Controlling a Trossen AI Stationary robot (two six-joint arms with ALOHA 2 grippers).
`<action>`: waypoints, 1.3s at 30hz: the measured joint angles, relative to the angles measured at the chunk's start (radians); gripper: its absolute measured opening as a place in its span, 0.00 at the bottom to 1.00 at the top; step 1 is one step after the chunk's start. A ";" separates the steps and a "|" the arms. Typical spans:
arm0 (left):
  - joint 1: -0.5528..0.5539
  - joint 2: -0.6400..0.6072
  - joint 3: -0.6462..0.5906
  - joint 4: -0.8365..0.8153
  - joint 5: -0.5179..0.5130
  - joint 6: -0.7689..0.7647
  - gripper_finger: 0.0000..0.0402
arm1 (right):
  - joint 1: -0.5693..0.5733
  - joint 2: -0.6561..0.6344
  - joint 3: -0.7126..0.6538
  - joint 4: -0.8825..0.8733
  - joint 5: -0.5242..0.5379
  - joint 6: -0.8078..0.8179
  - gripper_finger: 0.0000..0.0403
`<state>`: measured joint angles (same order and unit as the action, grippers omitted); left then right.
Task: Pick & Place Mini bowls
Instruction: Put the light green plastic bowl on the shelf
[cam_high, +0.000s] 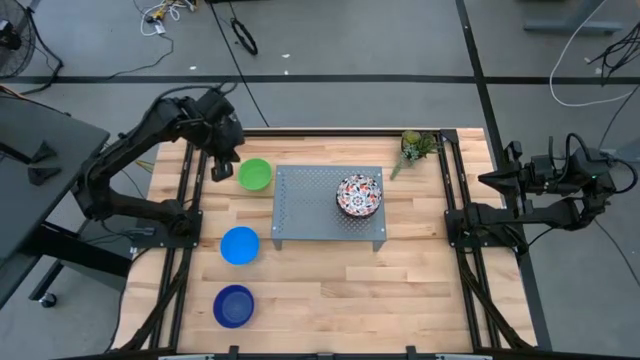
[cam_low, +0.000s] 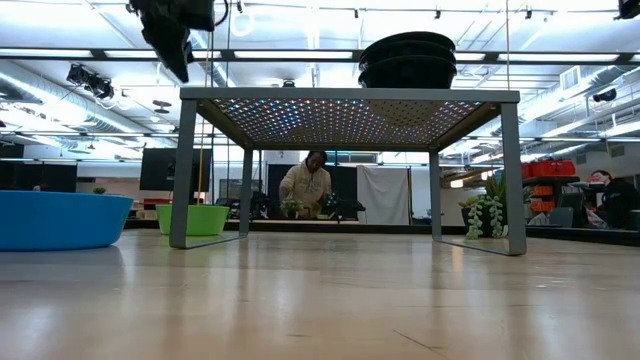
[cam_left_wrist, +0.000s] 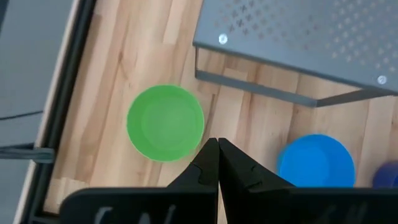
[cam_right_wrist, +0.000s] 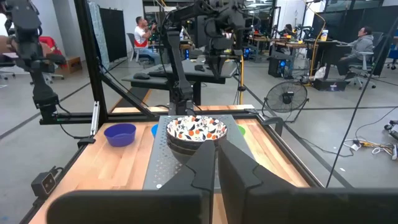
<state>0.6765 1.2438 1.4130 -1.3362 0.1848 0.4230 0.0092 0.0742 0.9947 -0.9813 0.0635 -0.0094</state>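
Along the table's (cam_high: 330, 290) near half, bare wood runs open between the two side rails, with only the light blue bowl (cam_high: 240, 245) and dark blue bowl (cam_high: 233, 306) standing toward the left edge. The grey perforated stand (cam_high: 310, 210) fills the middle, and a small potted plant (cam_high: 416, 147) sits by the far right corner. The left gripper (cam_high: 221, 168) hangs above the table just left of the green bowl (cam_high: 255, 174), fingers pressed together and holding nothing (the wrist view shows the bowl just ahead of the tips, apart from them). The green bowl is plain, round and upright, beside the stand's left far corner. The floral bowls (cam_high: 359, 195) sit stacked on the stand's right side. The right gripper (cam_high: 488, 179) waits beyond the right rail, jaws nearly closed, empty.
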 joint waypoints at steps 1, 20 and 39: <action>0.000 0.000 -0.015 0.002 0.000 0.000 0.01 | 0.000 0.000 0.000 0.000 0.000 0.000 0.06; -0.002 0.000 -0.293 0.185 -0.049 -0.017 0.25 | 0.000 0.000 0.000 0.000 0.000 0.000 0.06; -0.048 0.041 -0.488 0.343 -0.072 0.165 0.58 | 0.000 0.000 0.000 0.000 0.000 0.000 0.06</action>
<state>0.6283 1.2843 0.9246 -0.9932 0.1126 0.5884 0.0091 0.0742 0.9947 -0.9813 0.0635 -0.0093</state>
